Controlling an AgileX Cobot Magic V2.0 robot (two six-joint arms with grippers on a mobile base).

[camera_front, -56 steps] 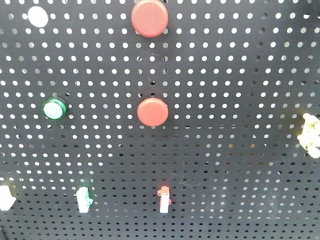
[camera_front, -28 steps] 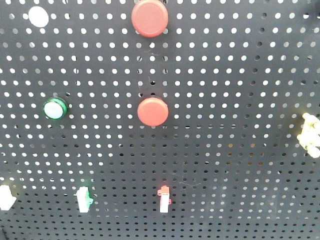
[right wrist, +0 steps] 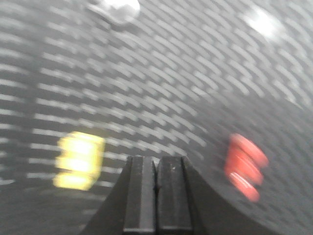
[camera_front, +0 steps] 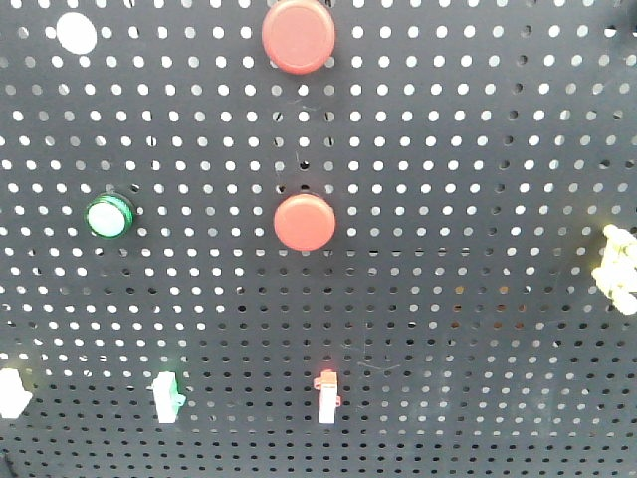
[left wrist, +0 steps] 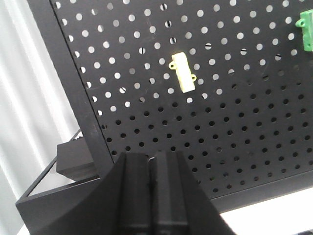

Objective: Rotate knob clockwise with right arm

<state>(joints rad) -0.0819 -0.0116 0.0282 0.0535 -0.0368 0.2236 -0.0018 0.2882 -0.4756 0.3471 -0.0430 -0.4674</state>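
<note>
The black pegboard [camera_front: 458,149] fills the front view, and neither gripper shows there. A pale yellow fitting [camera_front: 617,267] sits at its right edge; it looks like the knob, but I cannot tell for sure. The right wrist view is smeared by motion. In it my right gripper [right wrist: 155,157] is shut on nothing and points at the board between a yellow blur [right wrist: 78,160] to its left and a red blur [right wrist: 246,166] to its right, touching neither. My left gripper [left wrist: 150,156] is shut and empty, low by the board's left frame.
Two red round buttons [camera_front: 298,35] [camera_front: 304,221], a green round one [camera_front: 107,216] and a white disc [camera_front: 76,33] sit on the board. Small green [camera_front: 166,396], red [camera_front: 326,395] and white [camera_front: 9,391] switches line the bottom row. A yellow block [left wrist: 182,72] hangs above the left gripper.
</note>
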